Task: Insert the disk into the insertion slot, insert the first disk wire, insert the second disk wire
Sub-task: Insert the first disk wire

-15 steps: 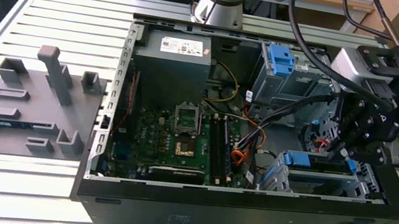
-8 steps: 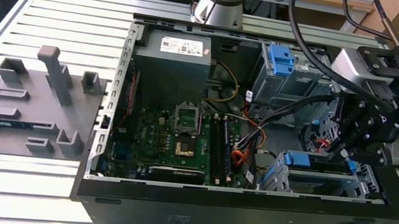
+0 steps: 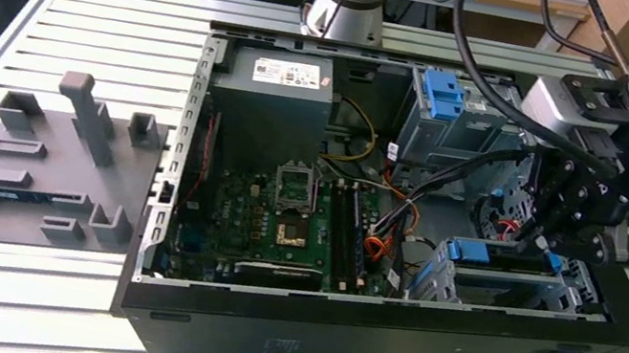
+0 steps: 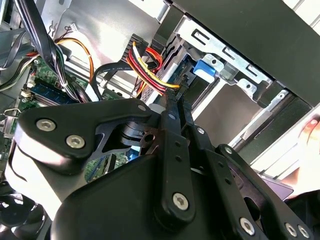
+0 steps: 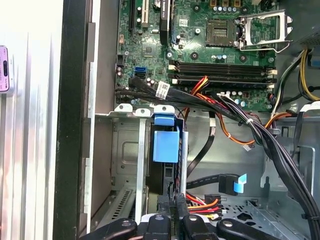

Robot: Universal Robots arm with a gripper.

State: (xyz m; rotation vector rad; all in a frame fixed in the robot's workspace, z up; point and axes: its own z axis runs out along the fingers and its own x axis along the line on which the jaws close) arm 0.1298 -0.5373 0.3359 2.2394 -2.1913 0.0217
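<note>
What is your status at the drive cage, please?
Gripper shut on disk power wire, at the disk's blue frame. Disk in insertion slot. Black cable, blue tab, loose alongside.

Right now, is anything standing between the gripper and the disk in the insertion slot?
Nothing visible does. The disk already sits in the insertion slot, and the gripper is right at its exposed end. The red and yellow wire bundle runs beside the gripper, not across the gap.
</note>
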